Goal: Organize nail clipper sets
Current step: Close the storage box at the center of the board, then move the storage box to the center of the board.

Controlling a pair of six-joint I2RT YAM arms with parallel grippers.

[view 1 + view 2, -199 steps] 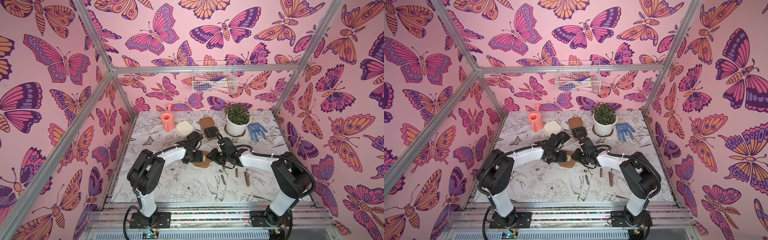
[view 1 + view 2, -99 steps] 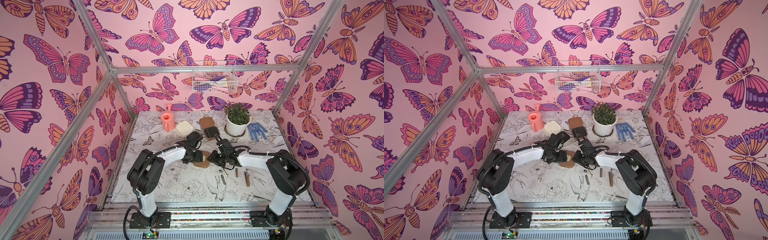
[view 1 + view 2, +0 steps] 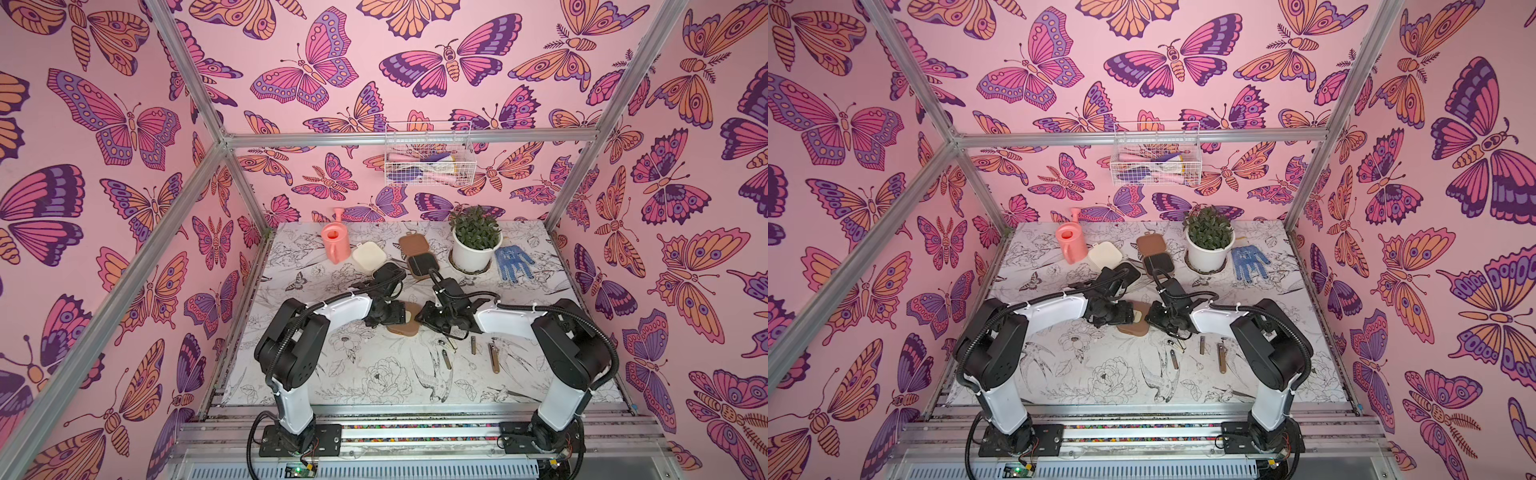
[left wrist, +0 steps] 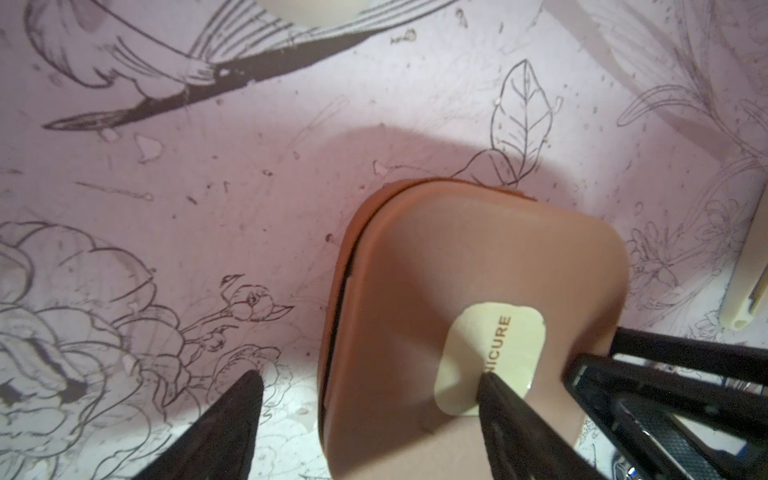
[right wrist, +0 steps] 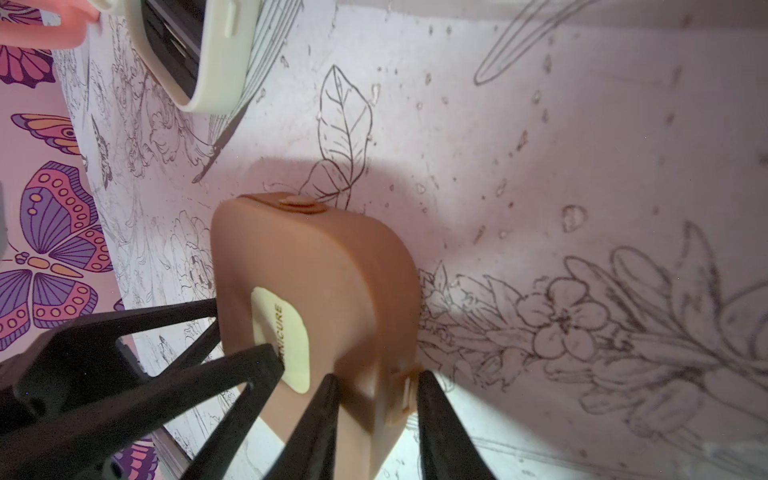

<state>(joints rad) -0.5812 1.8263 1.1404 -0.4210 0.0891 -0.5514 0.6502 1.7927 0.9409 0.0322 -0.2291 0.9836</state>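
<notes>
A shut tan-brown case [image 3: 410, 329] [image 3: 1137, 329] with a cream patch lies mid-table between both grippers. My left gripper [image 4: 370, 378] [image 3: 404, 314] stands open over it: one fingertip [image 4: 494, 386] rests on the cream patch [image 4: 490, 345], the other stands on the table beside the case. My right gripper [image 5: 378, 378] [image 3: 420, 319] is shut on the case's [image 5: 316, 282] clasp edge, one finger on the lid, one at the clasp tab. A cream case [image 3: 367, 256] [image 5: 208, 54] and a brown case [image 3: 417, 253] lie open farther back. Slim metal tools [image 3: 473, 347] lie loose near the front.
A pink watering can [image 3: 336, 245] stands at the back left. A potted plant [image 3: 476, 243] and a blue dotted glove [image 3: 513, 264] are at the back right. A wire basket [image 3: 428, 160] hangs on the back wall.
The right gripper's jaws have closed in on the case's clasp edge, and the right arm has shifted slightly toward the case. The left arm has not moved.
</notes>
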